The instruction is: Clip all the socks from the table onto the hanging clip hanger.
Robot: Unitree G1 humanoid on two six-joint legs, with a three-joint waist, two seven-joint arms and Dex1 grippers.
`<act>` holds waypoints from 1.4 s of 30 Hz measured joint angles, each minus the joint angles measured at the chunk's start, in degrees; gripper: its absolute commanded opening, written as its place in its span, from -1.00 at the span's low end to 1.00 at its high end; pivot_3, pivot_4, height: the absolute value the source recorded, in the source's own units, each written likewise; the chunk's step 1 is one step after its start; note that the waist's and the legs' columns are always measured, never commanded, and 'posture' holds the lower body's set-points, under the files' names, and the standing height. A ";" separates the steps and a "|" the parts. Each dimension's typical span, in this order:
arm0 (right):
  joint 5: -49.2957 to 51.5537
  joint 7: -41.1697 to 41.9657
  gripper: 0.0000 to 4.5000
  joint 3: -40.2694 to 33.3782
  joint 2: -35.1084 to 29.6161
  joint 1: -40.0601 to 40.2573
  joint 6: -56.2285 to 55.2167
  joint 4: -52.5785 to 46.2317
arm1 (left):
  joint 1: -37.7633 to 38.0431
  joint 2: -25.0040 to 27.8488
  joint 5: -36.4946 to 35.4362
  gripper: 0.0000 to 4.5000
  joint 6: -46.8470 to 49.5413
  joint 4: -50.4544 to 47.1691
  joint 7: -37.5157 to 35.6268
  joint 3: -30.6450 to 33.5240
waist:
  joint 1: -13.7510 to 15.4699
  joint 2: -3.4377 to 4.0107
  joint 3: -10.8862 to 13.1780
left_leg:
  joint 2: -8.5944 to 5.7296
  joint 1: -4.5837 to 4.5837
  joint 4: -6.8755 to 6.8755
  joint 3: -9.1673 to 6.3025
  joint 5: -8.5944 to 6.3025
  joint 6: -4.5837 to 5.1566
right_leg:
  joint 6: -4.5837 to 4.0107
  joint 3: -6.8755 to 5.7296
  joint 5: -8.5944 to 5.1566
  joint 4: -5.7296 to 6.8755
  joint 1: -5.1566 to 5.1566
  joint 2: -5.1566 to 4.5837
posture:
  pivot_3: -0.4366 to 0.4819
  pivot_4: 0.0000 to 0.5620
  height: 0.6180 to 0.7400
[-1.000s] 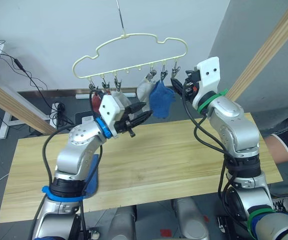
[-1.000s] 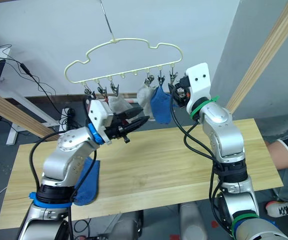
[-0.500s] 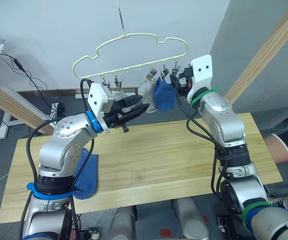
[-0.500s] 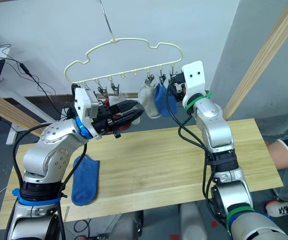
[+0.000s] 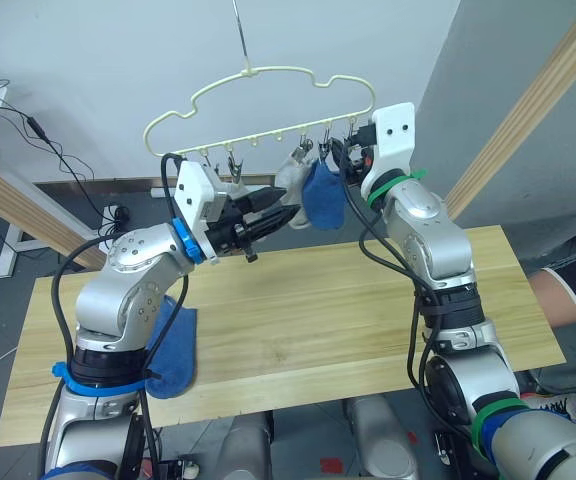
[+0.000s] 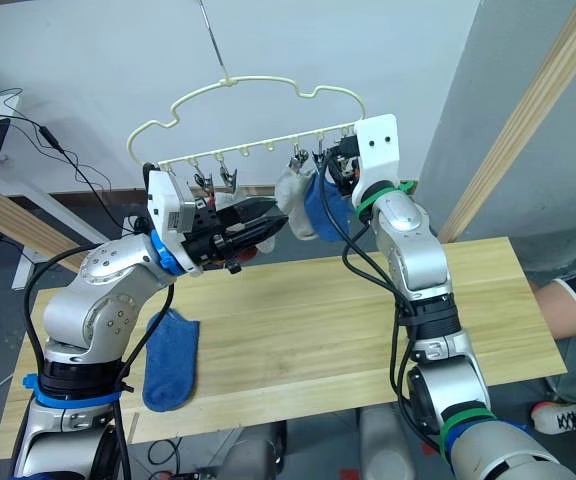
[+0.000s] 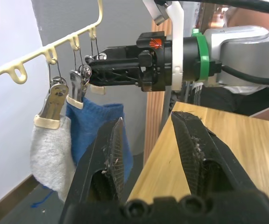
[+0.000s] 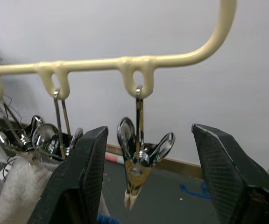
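Since a second ago the right claw (image 8: 144, 186) has swung in toward the thin pale yellow wire clip hanger (image 5: 258, 90) and now sits at its right end, its two black fingers spread wide on either side of the last dark metal clip (image 8: 137, 175), which hangs empty between them without being touched. The left arm has drawn back to the left, uncovering a blue ankle sock (image 5: 173, 345) that lies flat near the left end of the long pale wooden bench (image 5: 368, 320).

The left claw (image 7: 153, 154) is released too, its fingers parted and holding nothing, raised above the bench and pointing toward the hanging socks. A light grey sock (image 7: 50, 151) and a second blue sock (image 7: 99, 126) hang side by side from neighbouring clips, just beside the empty clip at the right claw. Something rust red (image 6: 230, 238) shows behind the left claw's fingers, too hidden to make out.
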 measured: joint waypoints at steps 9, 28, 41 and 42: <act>0.20 -2.65 0.33 -1.89 1.74 0.01 0.43 -0.12 | -0.21 0.88 -0.53 -0.19 0.62 -0.01 -0.32 0.39 | 0.00 0.00 0.00 | 0.00 0.00 0.00 0.00 0.00 0.00 | 0.00 0.00 0.00 0.01 0.00 0.00 | -0.45 0.08 1.00; 2.38 -3.89 0.33 -3.44 3.00 0.09 2.65 -1.11 | -0.31 0.87 -0.51 -0.19 0.62 0.00 -0.33 0.35 | -0.02 0.00 0.00 | 0.00 0.00 0.00 0.00 0.00 0.00 | 0.00 0.00 0.00 0.01 0.00 0.00 | -0.46 0.10 1.00; 2.81 -4.36 0.33 -4.37 3.26 0.23 2.76 -1.43 | -0.61 0.66 -0.48 -0.19 0.60 0.00 -0.27 0.22 | -0.03 0.00 0.00 | 0.00 0.00 0.00 0.00 0.00 0.00 | 0.00 0.01 0.00 0.02 0.00 0.00 | -0.47 0.09 1.00; 2.82 -4.34 0.33 -4.37 3.26 0.23 2.79 -1.44 | -0.61 0.64 -0.47 -0.19 0.60 0.01 -0.25 0.22 | -0.03 0.00 0.00 | 0.00 0.00 0.00 0.00 0.00 0.00 | 0.00 0.00 0.00 0.02 0.00 0.00 | -0.47 0.09 1.00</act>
